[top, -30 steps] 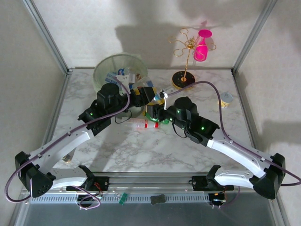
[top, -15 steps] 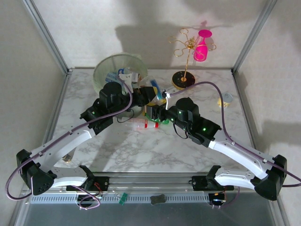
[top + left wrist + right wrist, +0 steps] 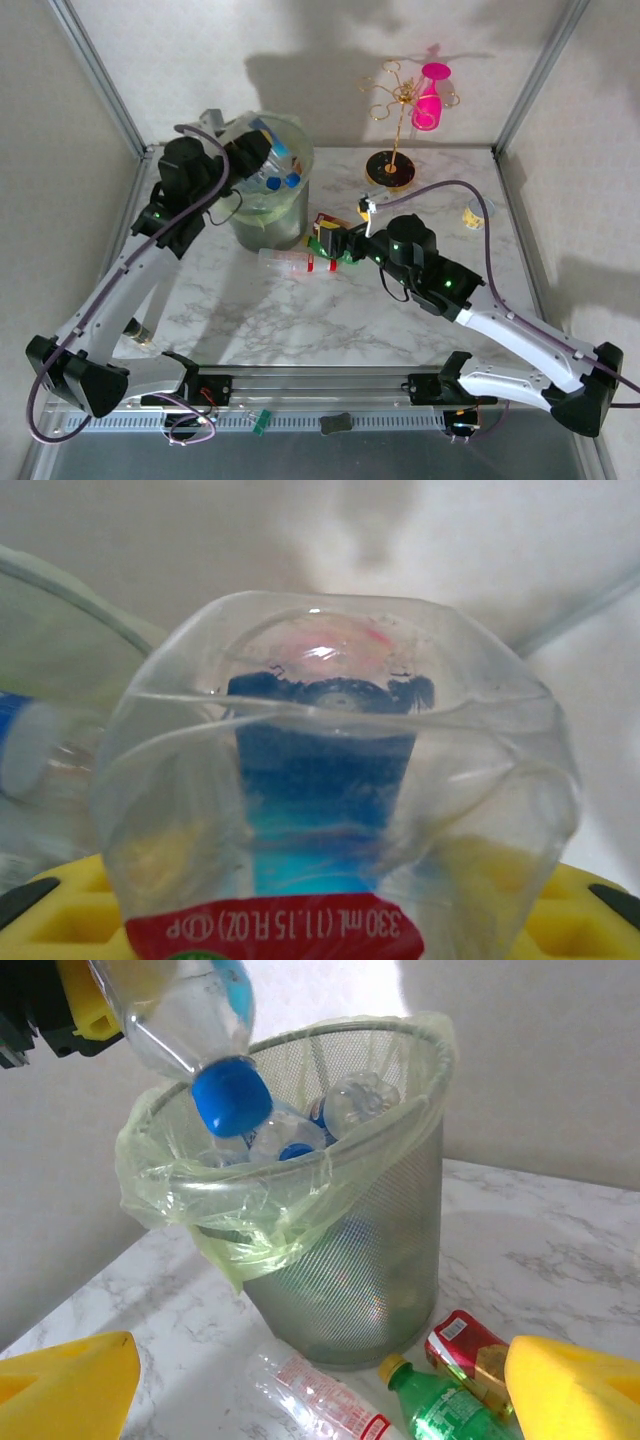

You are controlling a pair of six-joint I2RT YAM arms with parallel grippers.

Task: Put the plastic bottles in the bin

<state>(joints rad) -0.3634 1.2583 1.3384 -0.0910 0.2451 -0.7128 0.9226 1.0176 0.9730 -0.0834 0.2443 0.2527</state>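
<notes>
My left gripper is raised over the bin and shut on a clear plastic bottle. The bottle points its blue cap down at the liner's rim. In the left wrist view that bottle sits between my yellow fingers, base toward the camera. The mesh bin has a pale green liner and holds several bottles. My right gripper stands open above the table just right of the bin. Below it lie a clear bottle and a green bottle.
A red can lies beside the green bottle. A gold wire stand with a pink item stands at the back right. A small cup sits near the right wall. Metal frame posts flank the table.
My left gripper closed on the clear bottle and carried it up and left to above the bin. My right gripper opened and stayed near the green bottle.
</notes>
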